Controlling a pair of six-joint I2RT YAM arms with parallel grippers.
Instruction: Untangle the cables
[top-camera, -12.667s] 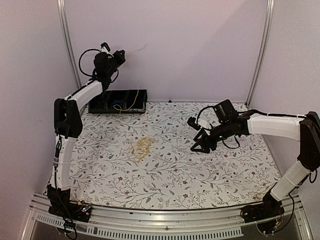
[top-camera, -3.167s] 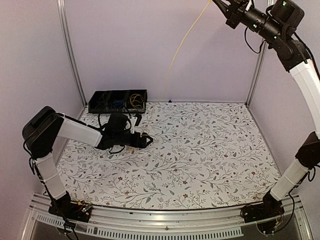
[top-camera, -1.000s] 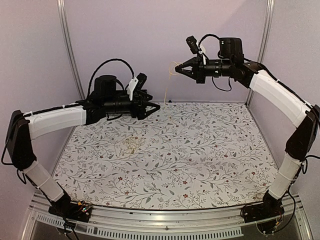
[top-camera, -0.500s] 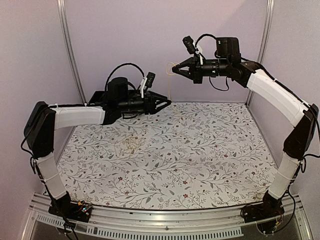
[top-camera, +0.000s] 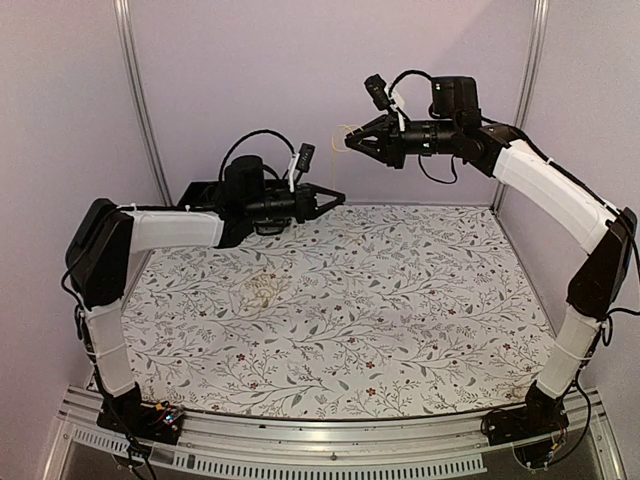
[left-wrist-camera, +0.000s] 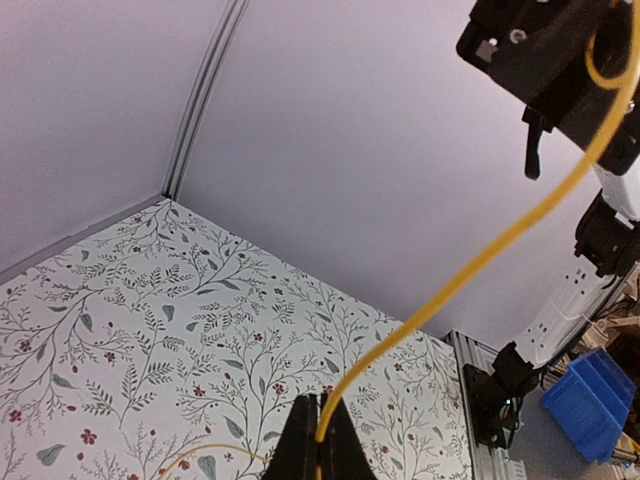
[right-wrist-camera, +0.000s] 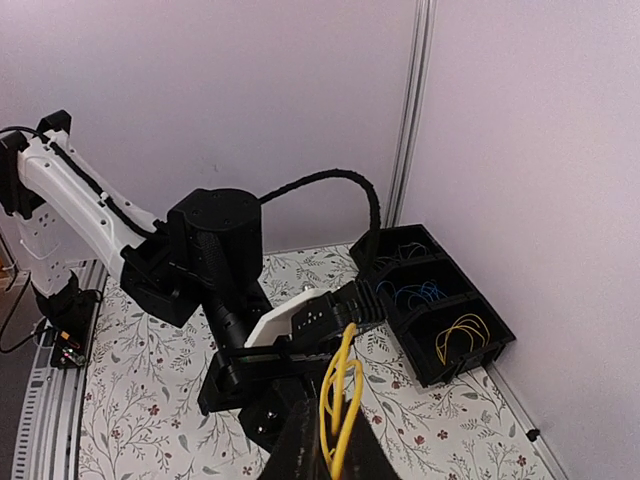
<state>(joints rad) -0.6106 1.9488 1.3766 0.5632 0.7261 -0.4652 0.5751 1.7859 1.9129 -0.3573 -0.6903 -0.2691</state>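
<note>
I have my left pincer (left-wrist-camera: 318, 430) pinching the yellow cable (left-wrist-camera: 470, 262) low and my right pincer (top-camera: 350, 142) clamped on its loops, seemingly to draw it straight.

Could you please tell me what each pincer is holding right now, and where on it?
Both are shut on one yellow cable: the right pincer grips its looped upper part, the left pincer pinches the single strand lower down.
</note>
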